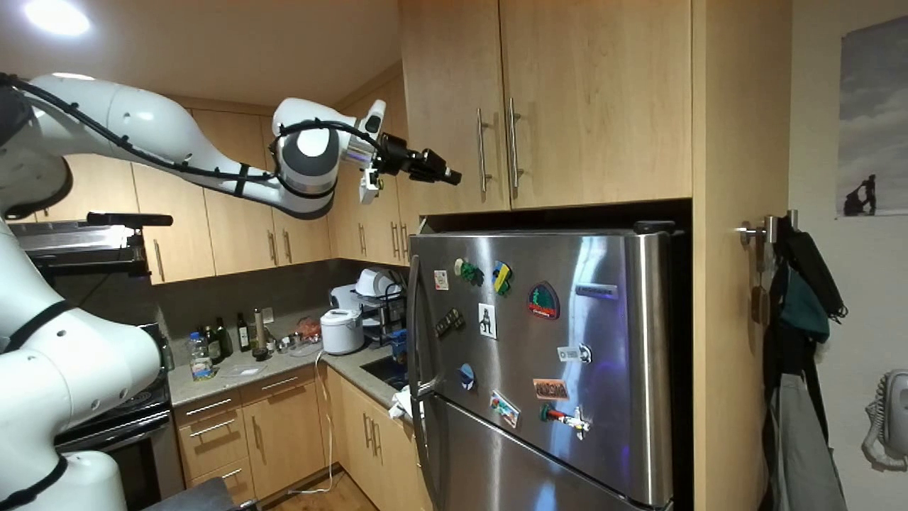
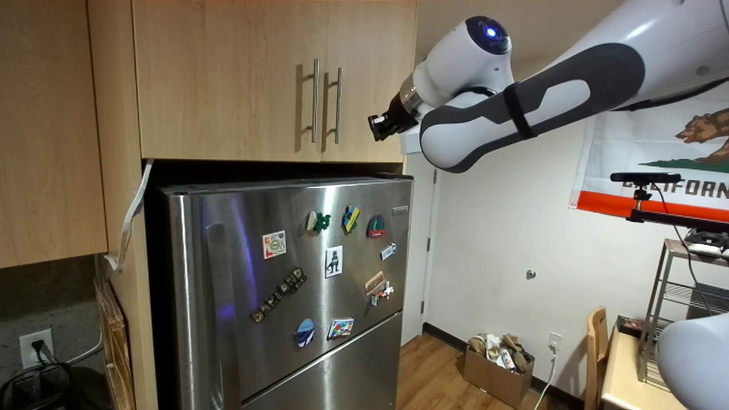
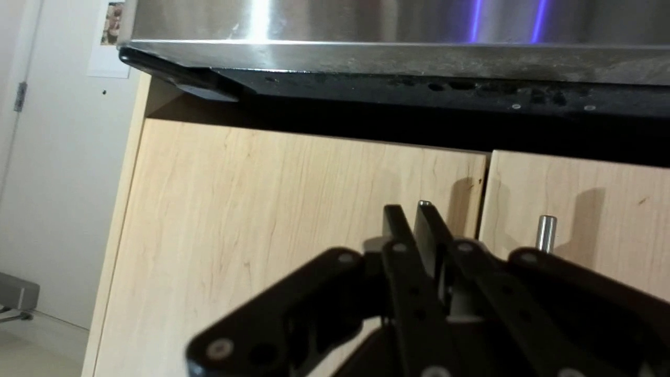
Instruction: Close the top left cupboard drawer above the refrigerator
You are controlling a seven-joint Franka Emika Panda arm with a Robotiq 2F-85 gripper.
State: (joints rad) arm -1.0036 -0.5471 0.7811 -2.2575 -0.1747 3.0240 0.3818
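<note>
a white rice cooker point(image 1: 342, 333) and dark bottles point(image 1: 223, 341) stand on the counter point(image 1: 277, 366); a poster point(image 1: 878, 113) hangs above a phone point(image 1: 895, 411). a cardboard box point(image 2: 495, 377) sits on the floor point(image 2: 430, 373) near a chair point(image 2: 596, 344); a flag point(image 2: 632, 151) hangs on the wall point(image 2: 495, 239).

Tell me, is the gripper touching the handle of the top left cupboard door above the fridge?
Apart. In an exterior view, bare wood of the top left cupboard door shows between the gripper and the handle.

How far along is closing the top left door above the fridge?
Done: the top left door looks nearly flush with its neighbour. In hand: the gripper faces the doors, visibly holding nothing. Remaining: perhaps a final check, as a dark seam shows between them.
</note>
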